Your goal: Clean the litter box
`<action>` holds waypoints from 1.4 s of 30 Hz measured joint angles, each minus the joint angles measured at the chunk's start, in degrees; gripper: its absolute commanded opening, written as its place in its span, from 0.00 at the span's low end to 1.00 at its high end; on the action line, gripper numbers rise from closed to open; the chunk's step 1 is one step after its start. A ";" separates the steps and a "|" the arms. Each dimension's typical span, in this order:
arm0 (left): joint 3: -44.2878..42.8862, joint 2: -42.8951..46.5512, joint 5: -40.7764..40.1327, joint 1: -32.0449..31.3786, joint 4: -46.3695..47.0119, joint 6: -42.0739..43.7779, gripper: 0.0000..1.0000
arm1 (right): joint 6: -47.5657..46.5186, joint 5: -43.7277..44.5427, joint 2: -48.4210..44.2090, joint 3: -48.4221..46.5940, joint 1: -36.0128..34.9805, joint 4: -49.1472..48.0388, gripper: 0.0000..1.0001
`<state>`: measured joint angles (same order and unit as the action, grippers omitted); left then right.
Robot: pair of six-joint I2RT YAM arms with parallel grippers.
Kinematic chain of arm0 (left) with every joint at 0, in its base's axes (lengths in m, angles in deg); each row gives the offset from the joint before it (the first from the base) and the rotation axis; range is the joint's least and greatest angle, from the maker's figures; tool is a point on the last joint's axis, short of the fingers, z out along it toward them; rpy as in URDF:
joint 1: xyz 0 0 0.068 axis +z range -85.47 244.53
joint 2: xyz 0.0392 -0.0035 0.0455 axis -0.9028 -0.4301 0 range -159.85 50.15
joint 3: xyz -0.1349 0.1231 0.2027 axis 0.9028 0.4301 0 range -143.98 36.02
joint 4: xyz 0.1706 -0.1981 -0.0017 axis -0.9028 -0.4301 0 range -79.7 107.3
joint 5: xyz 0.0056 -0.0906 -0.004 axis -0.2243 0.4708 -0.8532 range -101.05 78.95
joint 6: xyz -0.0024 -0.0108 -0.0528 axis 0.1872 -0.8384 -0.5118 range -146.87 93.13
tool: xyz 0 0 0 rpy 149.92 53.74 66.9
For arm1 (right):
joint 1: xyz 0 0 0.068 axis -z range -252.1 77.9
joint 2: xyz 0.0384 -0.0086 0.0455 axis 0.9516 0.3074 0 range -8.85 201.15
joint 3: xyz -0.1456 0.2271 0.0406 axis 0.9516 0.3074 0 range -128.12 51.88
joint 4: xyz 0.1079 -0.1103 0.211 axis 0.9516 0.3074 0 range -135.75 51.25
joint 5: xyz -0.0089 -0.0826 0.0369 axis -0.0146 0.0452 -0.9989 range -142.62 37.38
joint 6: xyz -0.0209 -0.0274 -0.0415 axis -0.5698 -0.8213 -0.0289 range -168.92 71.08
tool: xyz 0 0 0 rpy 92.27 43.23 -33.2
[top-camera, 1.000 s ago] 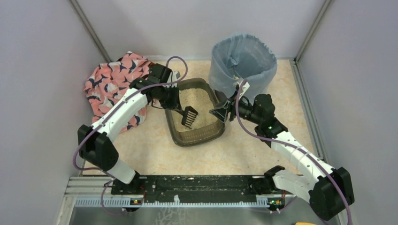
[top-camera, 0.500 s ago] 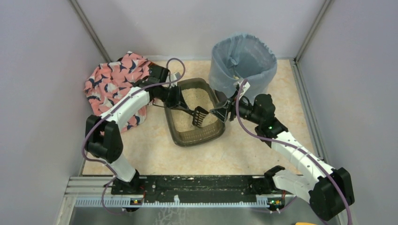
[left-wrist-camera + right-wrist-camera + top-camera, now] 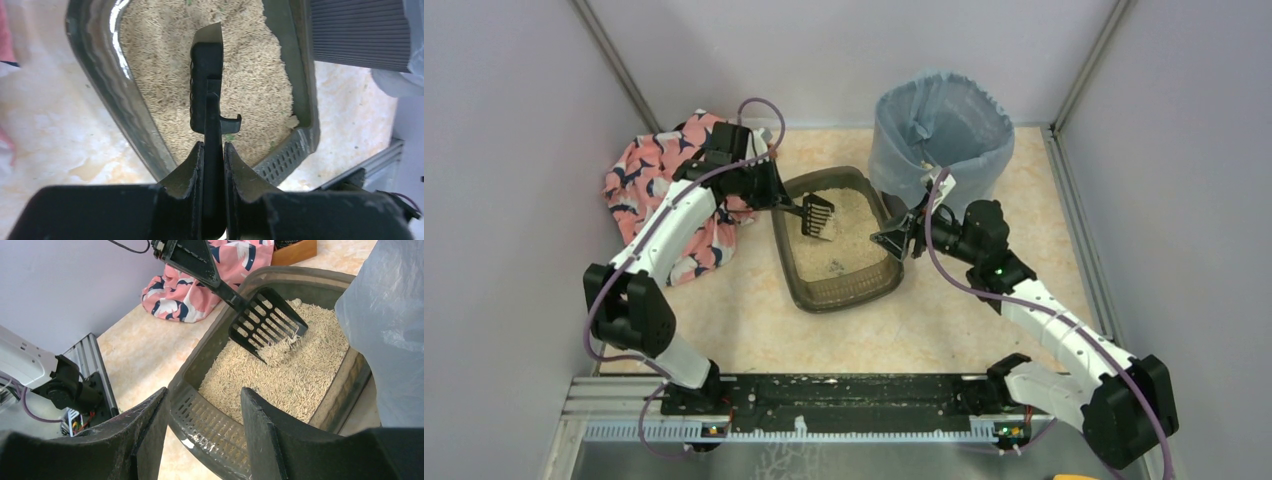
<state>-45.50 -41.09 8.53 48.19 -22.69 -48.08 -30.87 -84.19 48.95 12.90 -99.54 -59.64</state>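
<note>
The litter box [image 3: 839,297] is a dark grey-brown tray of beige granules in the middle of the floor. My left gripper [image 3: 774,198] is shut on the handle of the black slotted scoop [image 3: 817,216] and holds it over the box's far left part. In the left wrist view [image 3: 213,145] the scoop [image 3: 206,75] points out over the granules. My right gripper [image 3: 892,240] is open at the box's right wall. In the right wrist view [image 3: 202,392] the perforated rim [image 3: 210,425] lies between its jaws. The scoop [image 3: 267,322] carries a few granules at its lower edge.
The round bin [image 3: 939,125] with a blue-grey liner stands just behind the right gripper and fills the right side of the right wrist view [image 3: 385,330]. A pink patterned cloth [image 3: 659,180] lies left of the box, under the left arm. Walls close in on both sides.
The left gripper has drawn the scoop from the box's right middle back to its far left part and lifted it. The right arm has not moved.
</note>
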 measured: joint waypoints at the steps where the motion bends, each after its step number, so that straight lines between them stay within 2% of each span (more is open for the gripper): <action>1: -0.55 -0.02 -1.05 0.22 -0.26 0.76 0.00 | 0.00 -0.04 0.13 0.00 0.00 -0.04 0.55; 10: -6.01 -2.10 -10.64 -0.35 -5.99 6.95 0.00 | 0.00 -0.22 0.50 0.00 0.13 -0.07 0.55; 14: -6.75 -2.95 -10.75 -0.44 -6.49 7.82 0.00 | 0.00 -0.24 0.94 0.00 0.13 -0.15 0.55; 35: -1.92 -13.09 14.03 0.07 5.81 1.27 0.00 | 0.00 -0.20 1.03 0.00 0.13 -0.13 0.55; 42: 6.03 -14.08 22.47 0.59 13.75 -4.11 0.00 | 0.00 -0.17 1.03 0.09 0.15 -0.17 0.55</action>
<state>-39.47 -55.16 31.00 48.78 -8.94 -52.19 -30.87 -84.37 49.98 12.98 -99.39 -59.82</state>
